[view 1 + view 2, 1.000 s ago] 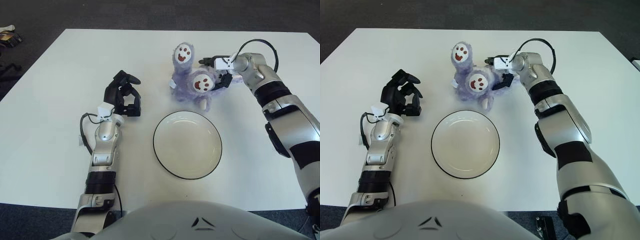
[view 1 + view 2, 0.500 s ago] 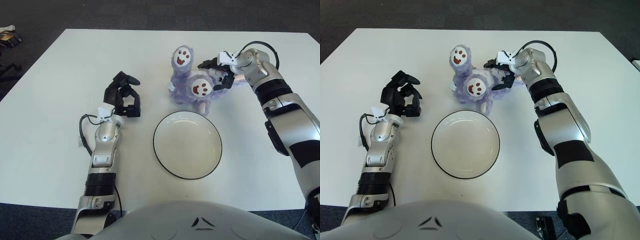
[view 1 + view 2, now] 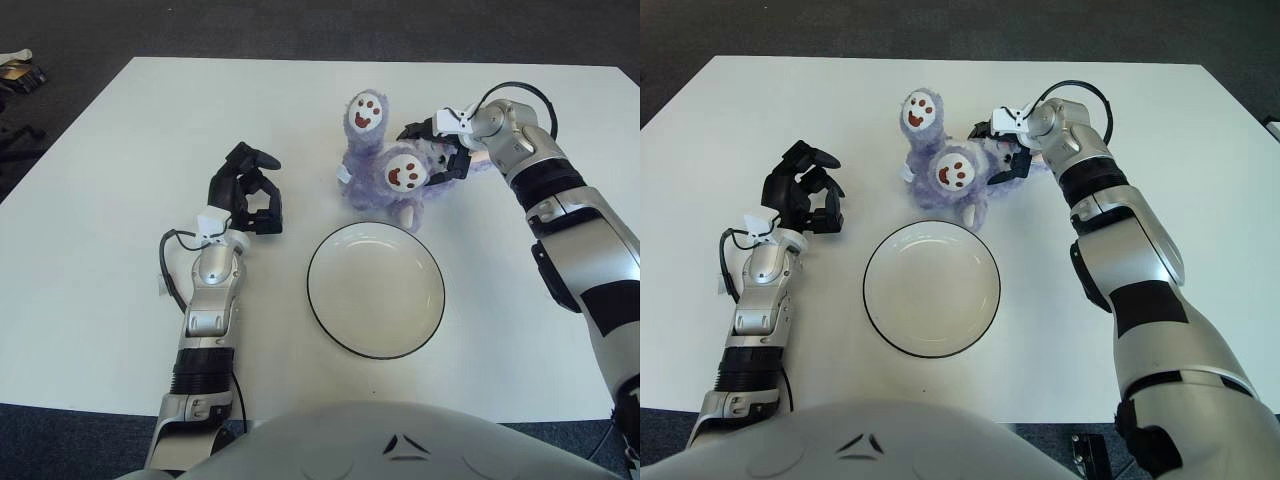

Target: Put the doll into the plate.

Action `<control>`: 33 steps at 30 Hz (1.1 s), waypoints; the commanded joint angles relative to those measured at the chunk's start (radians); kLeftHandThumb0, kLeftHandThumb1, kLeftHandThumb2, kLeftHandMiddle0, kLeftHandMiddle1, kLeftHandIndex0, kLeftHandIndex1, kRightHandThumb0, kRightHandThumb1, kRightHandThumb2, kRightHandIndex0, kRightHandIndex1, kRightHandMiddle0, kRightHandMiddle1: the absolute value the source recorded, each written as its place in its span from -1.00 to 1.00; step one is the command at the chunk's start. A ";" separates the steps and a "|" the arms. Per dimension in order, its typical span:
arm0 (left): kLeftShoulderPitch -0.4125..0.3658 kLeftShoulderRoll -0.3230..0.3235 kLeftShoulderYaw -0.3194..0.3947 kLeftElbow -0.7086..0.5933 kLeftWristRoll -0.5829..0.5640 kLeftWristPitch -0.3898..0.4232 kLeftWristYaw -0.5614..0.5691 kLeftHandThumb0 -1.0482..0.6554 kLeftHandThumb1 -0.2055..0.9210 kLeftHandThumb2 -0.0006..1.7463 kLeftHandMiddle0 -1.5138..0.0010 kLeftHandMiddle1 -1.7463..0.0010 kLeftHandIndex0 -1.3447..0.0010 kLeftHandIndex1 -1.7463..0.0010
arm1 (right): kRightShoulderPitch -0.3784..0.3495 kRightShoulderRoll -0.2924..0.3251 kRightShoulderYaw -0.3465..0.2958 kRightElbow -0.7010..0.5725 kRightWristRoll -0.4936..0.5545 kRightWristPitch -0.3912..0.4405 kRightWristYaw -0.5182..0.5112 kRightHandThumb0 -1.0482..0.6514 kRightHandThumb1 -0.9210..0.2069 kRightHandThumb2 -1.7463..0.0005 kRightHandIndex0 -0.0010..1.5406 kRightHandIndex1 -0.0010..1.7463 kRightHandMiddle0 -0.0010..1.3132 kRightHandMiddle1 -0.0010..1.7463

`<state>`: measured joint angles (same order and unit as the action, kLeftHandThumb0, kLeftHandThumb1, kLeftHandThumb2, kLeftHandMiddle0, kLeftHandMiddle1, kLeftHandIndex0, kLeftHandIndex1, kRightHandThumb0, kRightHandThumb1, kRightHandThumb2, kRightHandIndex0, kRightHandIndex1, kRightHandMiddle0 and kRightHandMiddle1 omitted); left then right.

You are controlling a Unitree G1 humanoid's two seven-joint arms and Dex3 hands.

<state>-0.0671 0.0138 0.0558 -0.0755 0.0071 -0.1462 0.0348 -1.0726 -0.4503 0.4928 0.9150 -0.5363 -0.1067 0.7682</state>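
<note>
Plainly we have our right hand (image 3: 440,152) closing on the doll (image 3: 388,176), which sits just beyond the plate (image 3: 375,290). It looks soft, light and squashy; we judge a body grip steadiest. Our left hand (image 3: 247,195), curled and empty, shows well left of it.

A fuzzy purple doll (image 3: 385,172) with white-and-red paw faces, a white black-rimmed plate (image 3: 375,289), a white table (image 3: 90,250).

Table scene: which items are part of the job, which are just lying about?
Job:
purple plush doll, right hand closing on it
black-rimmed white plate, empty

Lying about:
white table
left hand, idle left of the plate, curled
</note>
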 commanded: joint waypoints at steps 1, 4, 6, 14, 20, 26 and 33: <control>0.019 -0.005 0.001 -0.005 0.001 0.004 0.009 0.22 -0.53 0.82 -0.05 -1.00 0.07 -0.91 | 0.045 -0.020 0.039 0.010 -0.053 -0.045 -0.047 -0.08 0.43 -0.38 -0.73 0.36 -0.98 0.83; 0.019 -0.006 0.001 -0.008 0.001 0.003 0.007 0.22 -0.54 0.82 -0.06 -1.00 0.06 -0.90 | 0.049 -0.030 0.056 0.004 -0.082 -0.063 -0.086 -0.01 0.43 -0.40 -0.64 0.52 -0.89 0.94; 0.019 -0.006 0.002 -0.006 -0.001 -0.005 0.005 0.22 -0.54 0.83 -0.06 -1.00 0.07 -0.92 | 0.050 -0.030 0.060 0.005 -0.091 -0.056 -0.098 0.15 0.29 -0.34 -0.53 0.58 -0.82 0.97; 0.020 -0.008 0.005 -0.004 -0.018 -0.014 -0.006 0.22 -0.58 0.87 -0.07 -1.00 0.08 -0.96 | 0.045 -0.017 0.045 0.055 -0.088 -0.037 -0.147 0.75 0.04 -0.26 -0.07 0.69 -0.25 1.00; 0.018 -0.010 0.004 0.004 -0.023 -0.028 -0.006 0.22 -0.58 0.89 -0.07 -1.00 0.09 -0.99 | 0.056 0.008 -0.002 0.091 -0.052 0.013 -0.219 0.82 0.21 -0.47 -0.02 0.80 0.07 1.00; 0.020 -0.013 0.004 -0.001 -0.028 -0.028 -0.004 0.22 -0.58 0.89 -0.07 -1.00 0.10 -1.00 | 0.070 0.020 -0.034 0.100 -0.032 0.031 -0.286 0.84 0.29 -0.61 -0.04 0.91 0.27 1.00; 0.018 -0.010 0.006 0.009 -0.029 -0.034 -0.005 0.22 -0.57 0.88 -0.07 -1.00 0.10 -1.00 | 0.082 0.021 -0.053 0.101 -0.014 0.025 -0.316 0.88 0.40 -0.75 0.00 0.99 0.35 1.00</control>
<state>-0.0655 0.0049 0.0575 -0.0783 -0.0156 -0.1650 0.0328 -1.0327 -0.4333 0.4518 1.0022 -0.5612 -0.0859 0.4729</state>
